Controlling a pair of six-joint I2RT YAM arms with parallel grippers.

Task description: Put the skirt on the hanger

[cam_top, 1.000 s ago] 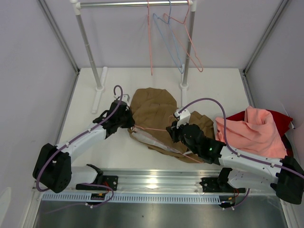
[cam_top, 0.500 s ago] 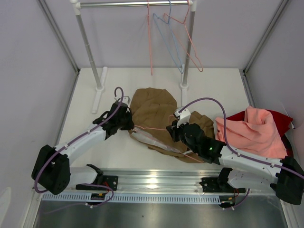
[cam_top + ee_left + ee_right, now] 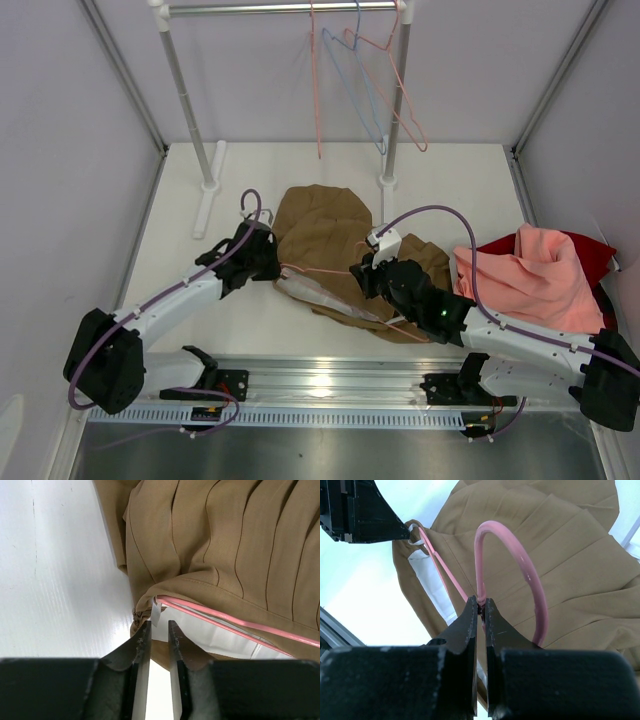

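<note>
The tan-brown pleated skirt point(image 3: 325, 225) lies crumpled mid-table, its pale lining showing at the near edge. A salmon-pink wire hanger point(image 3: 320, 270) runs inside the waistband. My right gripper point(image 3: 365, 272) is shut on the hanger's twisted neck, and in the right wrist view the hanger hook point(image 3: 520, 560) curves over the skirt point(image 3: 560, 540) just past that gripper point(image 3: 481, 601). My left gripper point(image 3: 272, 262) stands at the skirt's left waist corner. In the left wrist view this gripper point(image 3: 159, 625) is slightly open and holds nothing. The skirt point(image 3: 225, 545) and hanger wire point(image 3: 225, 617) lie just beyond its tips.
A clothes rack stands at the back, its post foot point(image 3: 210, 185) left of the skirt, with pink hangers point(image 3: 400, 100) and a light blue hanger point(image 3: 350, 80) on the bar. A salmon-pink cloth point(image 3: 530, 275) on a dark red cloth point(image 3: 590, 250) lies at the right. A metal rail point(image 3: 330, 385) lines the near edge.
My left gripper has let go of the skirt's waist corner, its jaws parting a little, and has drawn slightly back. The right arm and hanger have not moved.
</note>
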